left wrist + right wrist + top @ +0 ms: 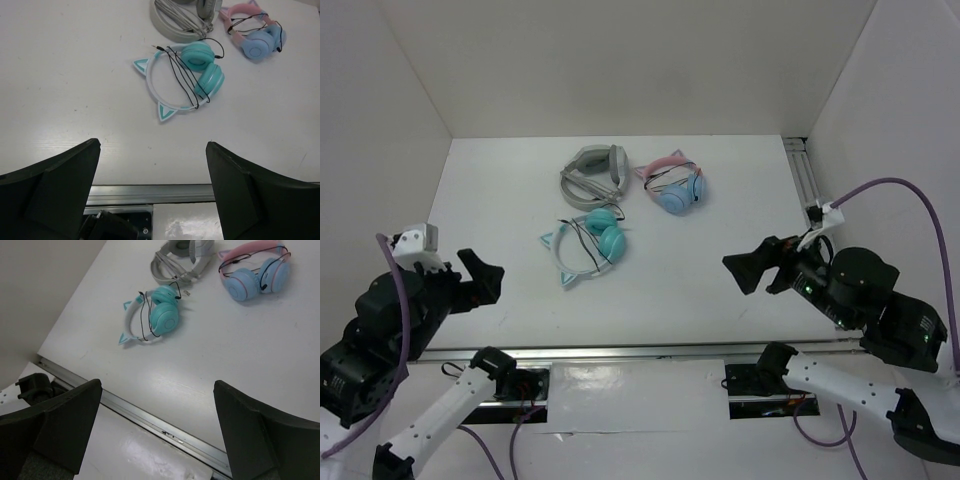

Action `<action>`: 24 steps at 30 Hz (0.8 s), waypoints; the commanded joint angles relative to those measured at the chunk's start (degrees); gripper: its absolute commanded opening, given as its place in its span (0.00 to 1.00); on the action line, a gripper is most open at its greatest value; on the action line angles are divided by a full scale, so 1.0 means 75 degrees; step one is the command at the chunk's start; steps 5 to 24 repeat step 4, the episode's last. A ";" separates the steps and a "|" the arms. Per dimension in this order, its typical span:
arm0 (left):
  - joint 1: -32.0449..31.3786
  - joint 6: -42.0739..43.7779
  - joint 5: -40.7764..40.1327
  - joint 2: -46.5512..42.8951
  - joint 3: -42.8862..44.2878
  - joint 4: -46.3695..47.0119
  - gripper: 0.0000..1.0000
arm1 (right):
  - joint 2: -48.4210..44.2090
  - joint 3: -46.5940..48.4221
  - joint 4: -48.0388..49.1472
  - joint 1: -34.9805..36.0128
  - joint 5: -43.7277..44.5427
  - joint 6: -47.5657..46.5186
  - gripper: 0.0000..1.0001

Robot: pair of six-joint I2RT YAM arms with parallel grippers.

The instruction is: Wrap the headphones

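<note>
The teal headphones lie flat mid-table, with two teal ear cups, a pale headband with two cat ears and a thin black cable wound across band and cups. They also show in the left wrist view and the right wrist view. My left gripper is open and empty, near the front left of the table, well clear of them. My right gripper is open and empty at the front right, also well clear. Both show wide-spread black fingers in the left wrist and right wrist views.
Grey headphones lie at the back, just beyond the teal pair. Pink-banded cat-ear headphones with light-blue cups lie to their right. A metal rail runs along the table's front edge. White walls enclose the sides and back.
</note>
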 commanded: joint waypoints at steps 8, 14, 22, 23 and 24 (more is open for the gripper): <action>0.0031 -0.0079 0.0168 0.0009 0.0200 -0.0290 1.00 | 0.0082 0.0136 -0.0426 -0.0193 -0.0132 0.0055 1.00; 0.0031 -0.0079 0.0168 0.0009 0.0200 -0.0290 1.00 | 0.0082 0.0136 -0.0426 -0.0193 -0.0132 0.0055 1.00; 0.0031 -0.0079 0.0168 0.0009 0.0200 -0.0290 1.00 | 0.0082 0.0136 -0.0426 -0.0193 -0.0132 0.0055 1.00; 0.0031 -0.0079 0.0168 0.0009 0.0200 -0.0290 1.00 | 0.0082 0.0136 -0.0426 -0.0193 -0.0132 0.0055 1.00; 0.0031 -0.0079 0.0168 0.0009 0.0200 -0.0290 1.00 | 0.0082 0.0136 -0.0426 -0.0193 -0.0132 0.0055 1.00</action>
